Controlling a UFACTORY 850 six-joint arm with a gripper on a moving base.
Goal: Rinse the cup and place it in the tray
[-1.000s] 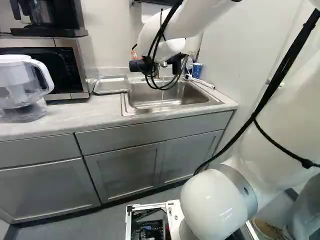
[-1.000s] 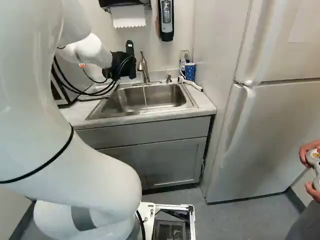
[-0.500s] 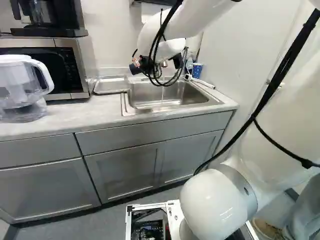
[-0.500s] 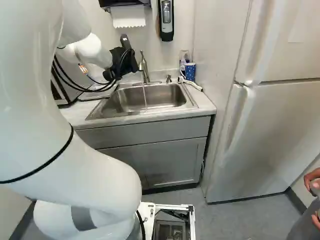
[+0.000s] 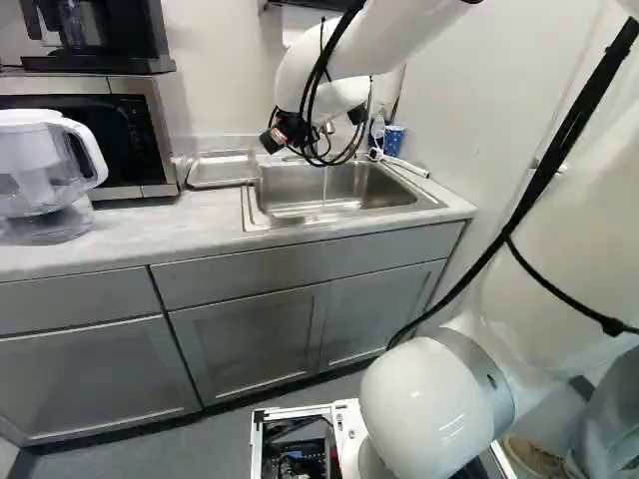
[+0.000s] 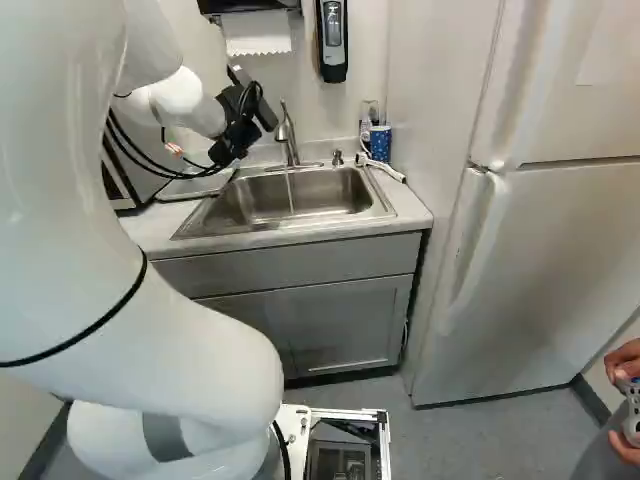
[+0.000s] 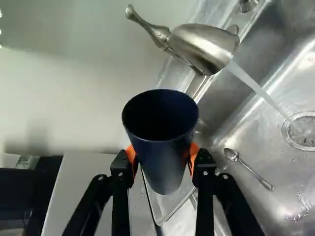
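The black gripper (image 6: 236, 132) hangs over the sink's left rear in the right base view; its fingertips are hidden there. In the wrist view the gripper (image 7: 161, 156) is shut on the dark blue cup (image 7: 166, 169), orange pads pressing from both sides. The cup's opening faces the wrist camera, and its inside looks dark. Water runs from the metal faucet (image 7: 204, 46) into the sink (image 6: 300, 200), beside the cup and not into it. The metal tray (image 5: 222, 172) lies on the counter left of the sink, partly behind the cup in the wrist view.
A spoon (image 7: 248, 169) lies in the sink near the drain. Behind the sink's right corner stands a blue patterned cup (image 6: 380, 143). The microwave (image 5: 140, 130) and a water pitcher (image 5: 45, 175) are farther left. A fridge (image 6: 540, 240) stands at the right.
The wrist has rotated, tilting the black gripper assembly over beside the faucet. The rest of the arm has barely shifted, and the base has stayed still.
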